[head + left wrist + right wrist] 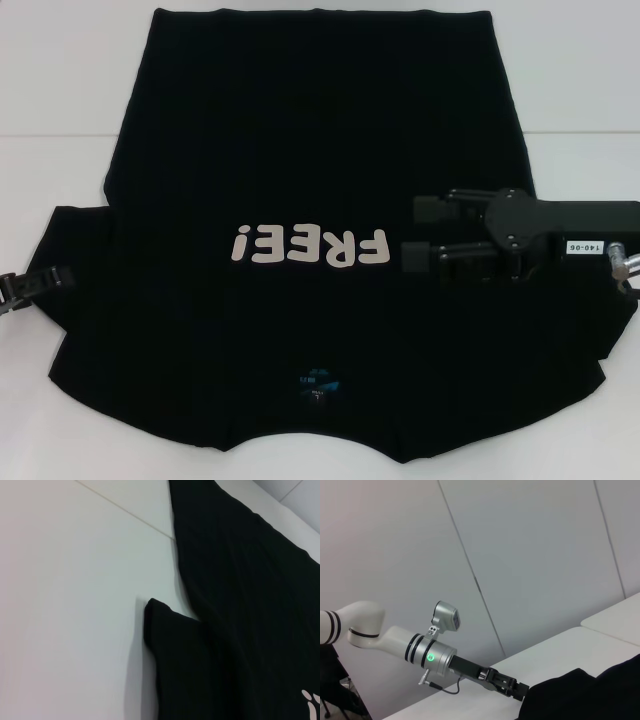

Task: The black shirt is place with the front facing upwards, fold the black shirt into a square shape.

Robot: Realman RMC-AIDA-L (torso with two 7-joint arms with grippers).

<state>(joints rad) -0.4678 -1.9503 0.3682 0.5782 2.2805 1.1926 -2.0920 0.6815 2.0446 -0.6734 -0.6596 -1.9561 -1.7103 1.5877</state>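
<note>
While the black shirt (300, 180) lies flat on the white table (60, 100), lettering up and no square formed yet, you see most folds still ahead. Your right gripper (420, 233) hovers wide open just beside the lettering, arm reaching level inward; your left gripper (45, 280) meets the near sleeve, grip unclear.
</note>
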